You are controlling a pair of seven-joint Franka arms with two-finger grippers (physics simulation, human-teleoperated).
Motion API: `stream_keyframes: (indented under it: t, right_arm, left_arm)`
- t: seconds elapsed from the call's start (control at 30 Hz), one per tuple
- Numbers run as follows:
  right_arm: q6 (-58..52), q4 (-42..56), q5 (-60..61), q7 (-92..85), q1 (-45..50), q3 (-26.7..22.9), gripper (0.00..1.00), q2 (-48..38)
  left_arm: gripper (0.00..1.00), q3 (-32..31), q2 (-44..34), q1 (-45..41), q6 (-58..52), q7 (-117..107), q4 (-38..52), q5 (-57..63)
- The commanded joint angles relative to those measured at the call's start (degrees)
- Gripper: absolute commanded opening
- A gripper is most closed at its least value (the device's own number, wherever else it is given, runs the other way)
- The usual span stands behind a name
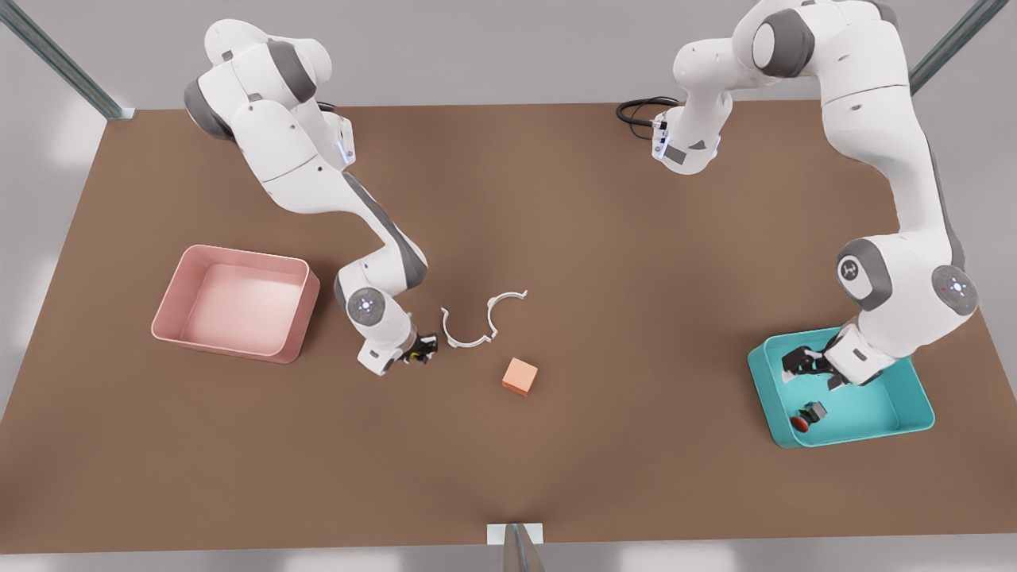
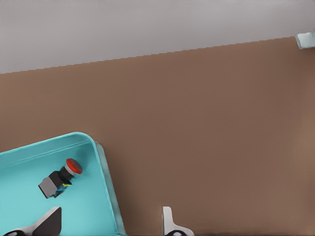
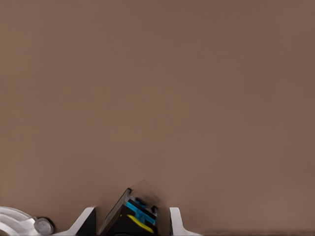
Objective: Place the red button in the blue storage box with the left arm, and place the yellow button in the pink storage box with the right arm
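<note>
The red button (image 1: 806,417) (image 2: 61,177) lies on its side inside the blue storage box (image 1: 922,397) (image 2: 106,177) at the front view's right. My left gripper (image 1: 810,367) (image 2: 108,223) hovers open over that box, holding nothing. At the front view's left-centre, my right gripper (image 1: 421,349) (image 3: 130,223) is low over the table, shut on the yellow button (image 3: 133,219), a black body with blue and yellow parts between the fingers. The pink storage box (image 1: 171,306) stands to the left of that gripper with nothing in it.
One white curved clip piece lies just right of the right gripper in the front view. A small orange cube (image 1: 520,376) sits nearer the front edge. Black cables (image 1: 639,111) lie at the table's back.
</note>
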Motion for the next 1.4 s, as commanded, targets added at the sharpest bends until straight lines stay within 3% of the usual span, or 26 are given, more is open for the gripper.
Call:
stream_keyframes:
  t: [0.0,0.07,0.1,0.17,0.33,0.53,0.8,0.9,0.97,1.03,1.07,1.1,1.17,1.3,1.37]
  right_arm:
    - [0.2,-0.1,0.0,0.9,0.1,0.0,0.64,-0.1]
    - [0.4,-0.4,0.0,0.9,0.1,0.1,0.58,0.0]
    - [0.4,-0.3,0.0,0.8,0.1,0.0,0.48,0.0]
    - [0.4,-0.3,0.0,0.8,0.1,0.1,0.44,0.0]
    - [-0.6,1.8,0.0,1.0,-0.4,0.3,0.44,-2.2]
    - [-17.0,2.1,0.0,0.8,-8.9,0.3,0.45,-13.5]
    - [-17.0,-23.1,0.1,-16.5,-24.7,0.7,0.45,-33.3]
    - [-16.5,-23.4,0.4,-29.9,-34.1,0.7,0.45,-31.2]
    - [-15.9,-23.3,0.4,-31.4,-35.0,0.6,0.45,-30.0]
    - [-16.6,-23.4,0.4,-31.8,-35.7,0.6,0.47,-29.0]
    - [-16.7,-23.4,0.3,-31.8,-35.7,0.6,0.62,-28.5]
    - [-16.8,-23.3,0.4,-31.8,-36.6,0.6,1.0,-27.9]
    - [-16.9,-22.2,0.3,-31.2,-35.9,0.8,1.0,-27.9]
    - [-22.6,-11.0,0.2,-31.0,-34.8,2.2,1.0,-27.4]
    - [-29.3,3.2,-0.1,-29.0,-29.7,2.2,1.0,-25.7]
  left_arm:
    - [1.0,0.0,-4.5,-3.9,-12.1,-21.5,0.4,7.4]
    - [1.0,-0.1,-7.8,-6.4,-24.7,-28.2,7.0,8.1]
    - [1.0,-0.1,-7.6,-6.8,-29.1,-28.4,11.3,8.4]
    - [1.0,-0.2,-7.6,-8.1,-32.3,-28.5,14.2,8.5]
    - [1.0,-0.1,-7.4,-8.4,-32.4,-28.4,14.4,8.4]
    - [1.0,-0.1,-7.6,-8.4,-32.4,-28.2,14.3,8.4]
    - [1.0,-0.1,-7.4,-9.2,-32.4,-28.3,14.2,9.1]
    - [1.0,-0.1,-7.3,-9.2,-32.4,-28.2,14.1,9.1]
    - [1.0,-0.1,-7.3,-9.2,-32.4,-28.2,14.1,9.1]
    - [1.0,-0.1,-7.2,-9.2,-32.4,-28.2,14.1,9.1]
    - [1.0,-0.1,-7.2,-9.2,-32.4,-28.2,14.1,9.1]
    - [1.0,-0.1,-7.2,-9.2,-32.4,-28.2,14.1,9.1]
    - [1.0,-0.1,-7.2,-9.2,-32.3,-28.2,14.1,9.1]
    - [1.0,-0.1,-7.2,-9.1,-32.3,-28.0,14.1,9.1]
    - [1.0,0.0,-7.1,-9.2,-32.3,-28.0,14.1,9.1]
